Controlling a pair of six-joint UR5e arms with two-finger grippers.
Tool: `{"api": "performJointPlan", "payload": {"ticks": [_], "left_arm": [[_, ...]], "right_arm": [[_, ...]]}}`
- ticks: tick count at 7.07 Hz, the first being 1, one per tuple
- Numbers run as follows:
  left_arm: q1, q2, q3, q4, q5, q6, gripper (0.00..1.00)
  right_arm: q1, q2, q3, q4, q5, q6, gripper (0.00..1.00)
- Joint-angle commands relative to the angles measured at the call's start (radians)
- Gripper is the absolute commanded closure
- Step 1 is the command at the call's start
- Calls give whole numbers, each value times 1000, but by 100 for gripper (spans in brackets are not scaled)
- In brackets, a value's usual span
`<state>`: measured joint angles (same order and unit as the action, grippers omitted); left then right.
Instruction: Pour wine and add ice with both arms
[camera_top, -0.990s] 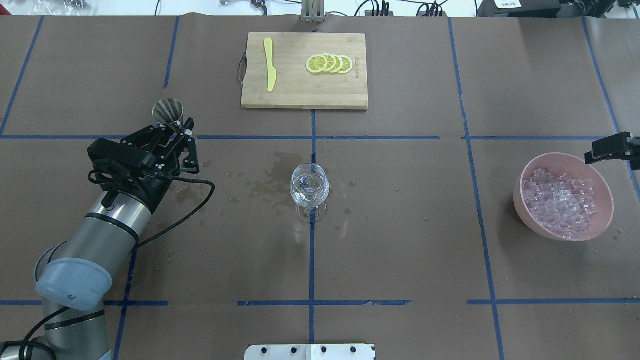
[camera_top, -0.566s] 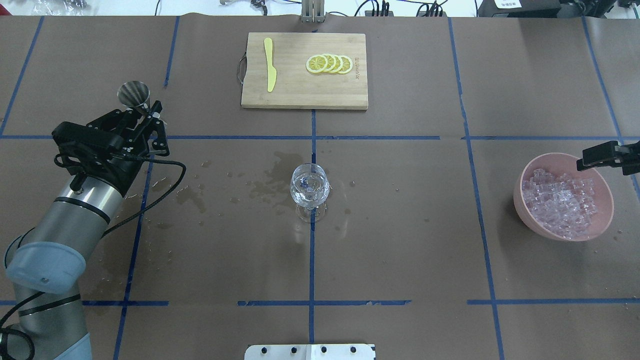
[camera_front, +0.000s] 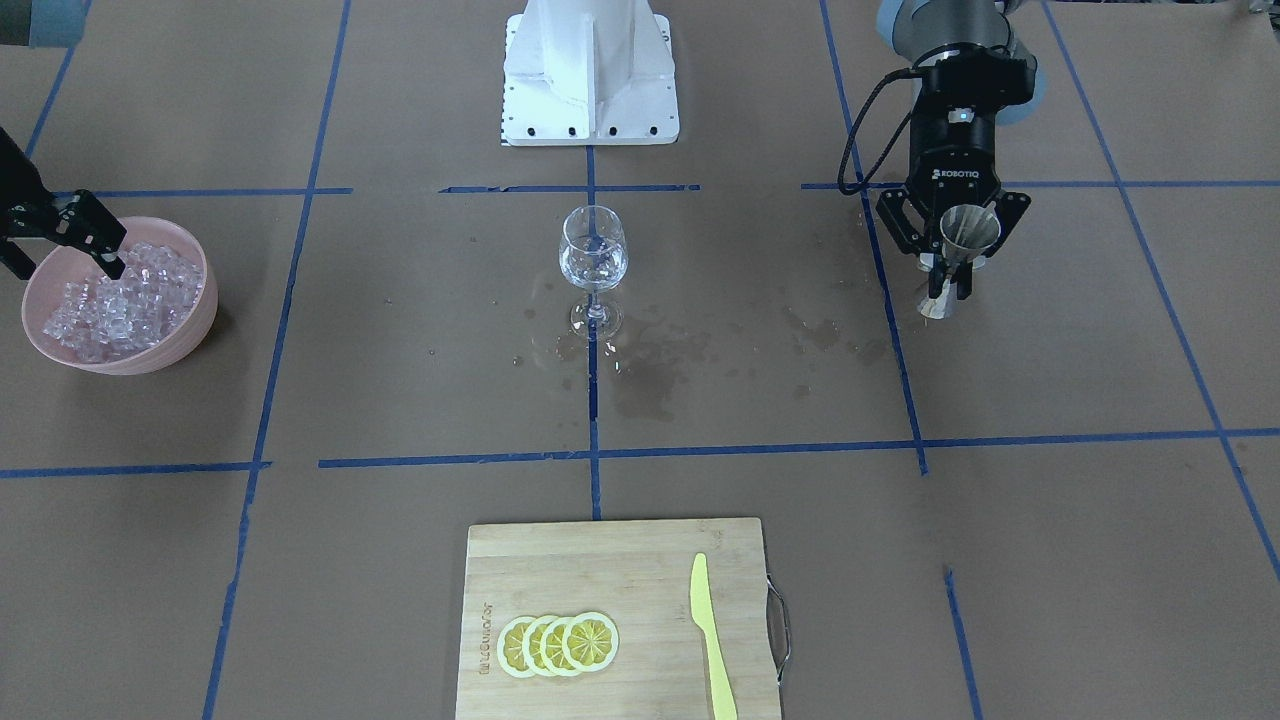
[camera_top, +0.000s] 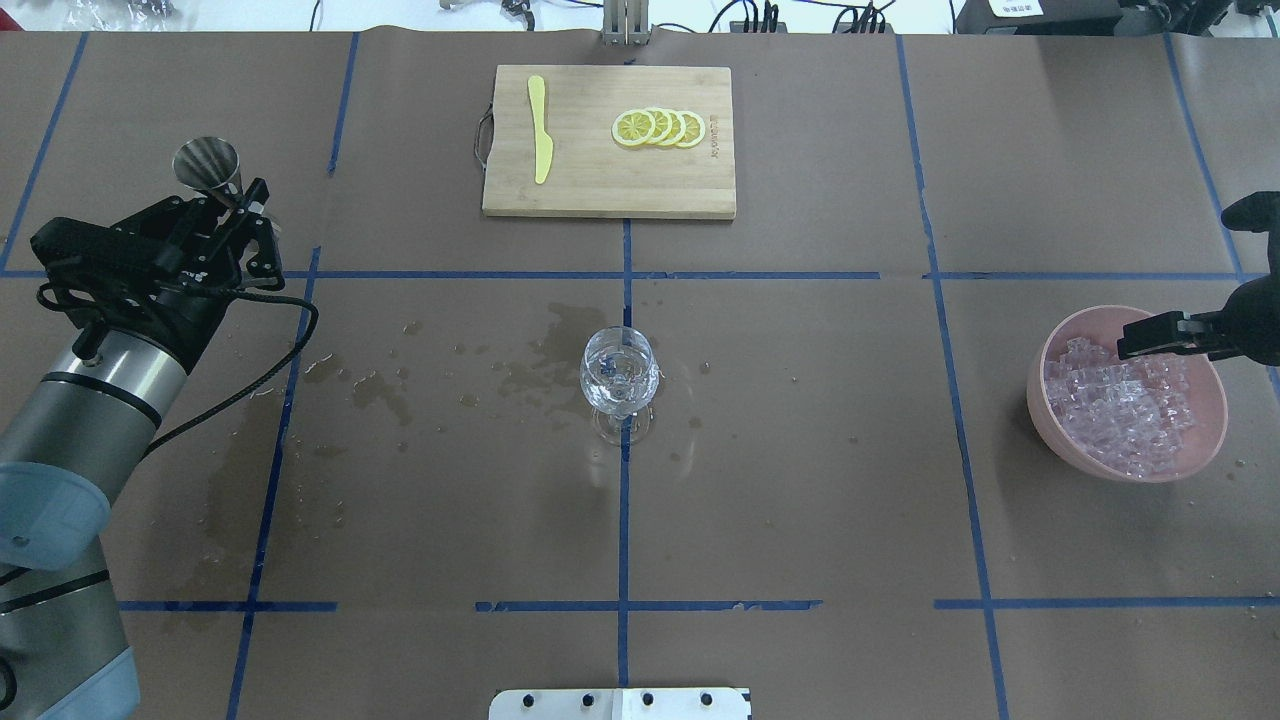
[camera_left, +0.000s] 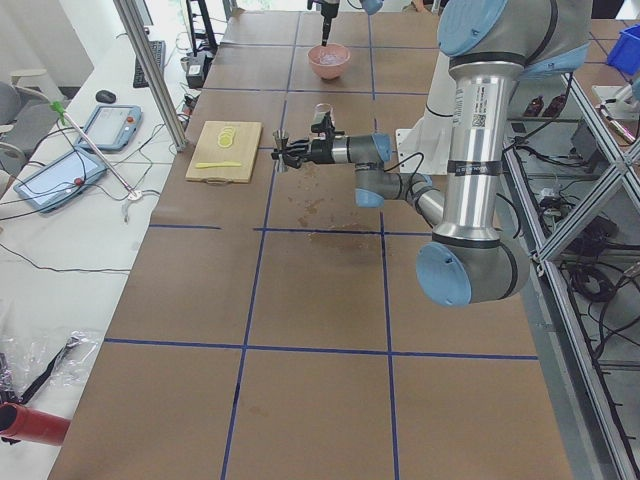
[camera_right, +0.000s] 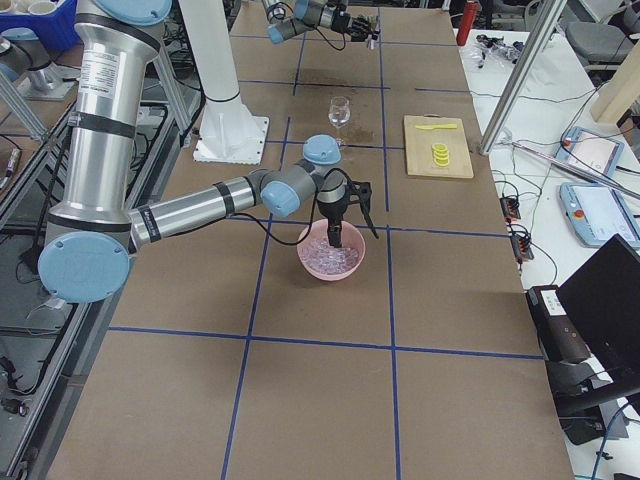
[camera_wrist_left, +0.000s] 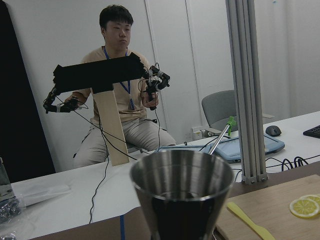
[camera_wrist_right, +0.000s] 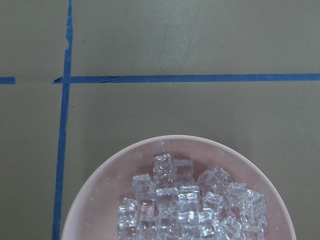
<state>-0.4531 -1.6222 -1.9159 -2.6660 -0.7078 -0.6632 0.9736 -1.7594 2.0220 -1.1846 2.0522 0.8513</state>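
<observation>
In the right wrist view, separate ice cubes, overhead a whitish heap

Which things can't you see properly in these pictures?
- Inside the steel cup: in the left wrist view it is too dark to tell if any wine is left.
- Wine level in the glass: clear liquid in clear glass, too small in the overhead view.
- Pink bowl and its ice: the bottom edge of the right wrist view cuts off the lower part.
</observation>
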Motion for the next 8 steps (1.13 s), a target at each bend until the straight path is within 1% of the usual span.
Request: {"api": "performJointPlan", "payload": {"ticks": [1,2,4,7,8], "left_arm": [[-18,2,-6,0,-24,1,100],[-28,2,-12,0,-41,1,100],[-36,2,-15,0,-59,2,100],[-50,7,-15,0,-85,2,100],[-52,48,-15,-35,-88,4,100]], "right_arm": [[-21,-8,-68,100,-7,3,0],[-29,-8,-92,102,-7,3,0],[-52,-6,-97,97,-9,8,0],[-85,1,-129,92,-10,8,7],[-96,1,-129,92,-14,8,9]]}}
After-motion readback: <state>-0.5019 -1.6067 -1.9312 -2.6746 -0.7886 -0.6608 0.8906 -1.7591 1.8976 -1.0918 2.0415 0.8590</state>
